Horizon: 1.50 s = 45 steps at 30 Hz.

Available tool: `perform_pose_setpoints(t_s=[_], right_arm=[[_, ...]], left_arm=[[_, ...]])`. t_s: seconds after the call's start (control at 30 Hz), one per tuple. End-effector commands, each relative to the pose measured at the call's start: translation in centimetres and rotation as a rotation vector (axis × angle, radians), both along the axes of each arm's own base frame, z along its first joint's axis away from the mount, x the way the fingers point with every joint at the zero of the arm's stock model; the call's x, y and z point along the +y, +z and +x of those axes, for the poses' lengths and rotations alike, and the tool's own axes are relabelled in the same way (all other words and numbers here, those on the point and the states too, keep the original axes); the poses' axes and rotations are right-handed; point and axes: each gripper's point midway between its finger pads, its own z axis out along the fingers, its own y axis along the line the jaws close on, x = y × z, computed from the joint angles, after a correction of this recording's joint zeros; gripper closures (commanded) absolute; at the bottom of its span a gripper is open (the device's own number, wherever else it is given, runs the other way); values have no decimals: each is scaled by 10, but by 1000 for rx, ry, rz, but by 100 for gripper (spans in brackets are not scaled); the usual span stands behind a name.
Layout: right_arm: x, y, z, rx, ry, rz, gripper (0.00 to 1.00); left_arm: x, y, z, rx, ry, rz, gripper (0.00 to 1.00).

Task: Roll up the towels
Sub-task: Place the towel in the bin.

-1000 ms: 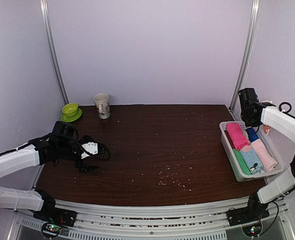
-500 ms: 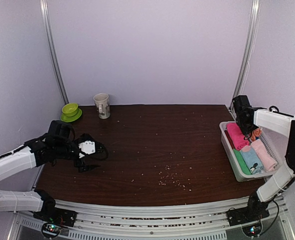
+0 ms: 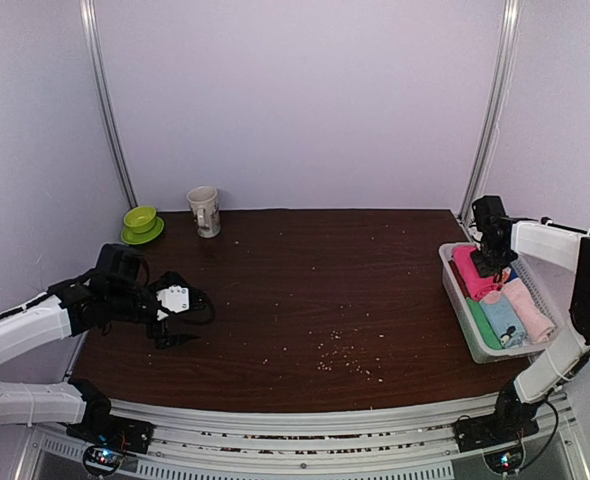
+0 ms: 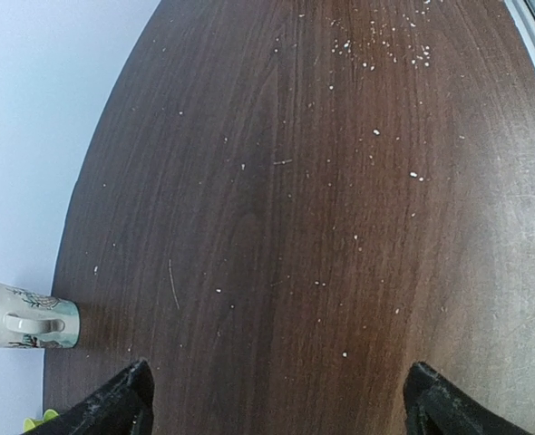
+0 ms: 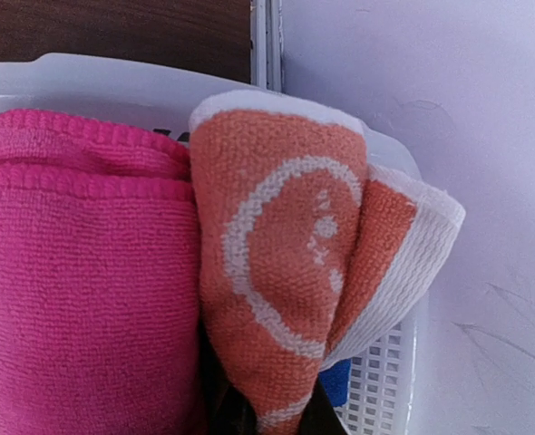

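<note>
At frame right, the right hand [image 3: 492, 262] is clamped on the orange towel [image 5: 286, 272], which touches the pink towel [image 5: 77, 272] in the white basket [image 5: 113, 71]. At lower left, the left hand [image 3: 197, 318] is spread apart above the tabletop [image 3: 315, 290].

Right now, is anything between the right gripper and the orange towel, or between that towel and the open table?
Nothing separates them: the right gripper is shut on the orange towel in the basket. Toward the table lie the hot pink towel and the basket wall, but it is being set down in the basket.
</note>
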Motion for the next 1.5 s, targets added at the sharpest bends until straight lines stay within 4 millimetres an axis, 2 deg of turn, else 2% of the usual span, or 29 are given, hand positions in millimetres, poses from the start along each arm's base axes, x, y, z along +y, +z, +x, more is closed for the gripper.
perform_pose_setpoints(t_s=[0.0,0.2,0.3,0.53,0.67,1.17,1.37,1.47], right_arm=[[4,-20,-6,20,-4,164,100],[-8,-31,-3,-9,-52,316,100],[-15,-34,-3,-20,-84,355,94],[-36,-29,-5,-53,-170,363,58],[-42,-19,-5,-78,-192,358,47],[-48,18,-3,-162,-208,353,44],[-53,20,-5,-166,-234,339,45],[-51,29,-3,-195,-221,357,39]], left_arm=[[-1,5,-1,-7,-10,-27,2],[-2,8,-3,-10,-12,-32,2],[-2,8,-3,-10,-13,-33,2],[-2,7,-3,-2,-15,-33,2],[-3,7,-3,-1,-17,-34,2],[-3,3,-4,14,-19,-31,2],[-3,1,-4,20,-20,-28,2],[-3,0,-4,25,-20,-26,2]])
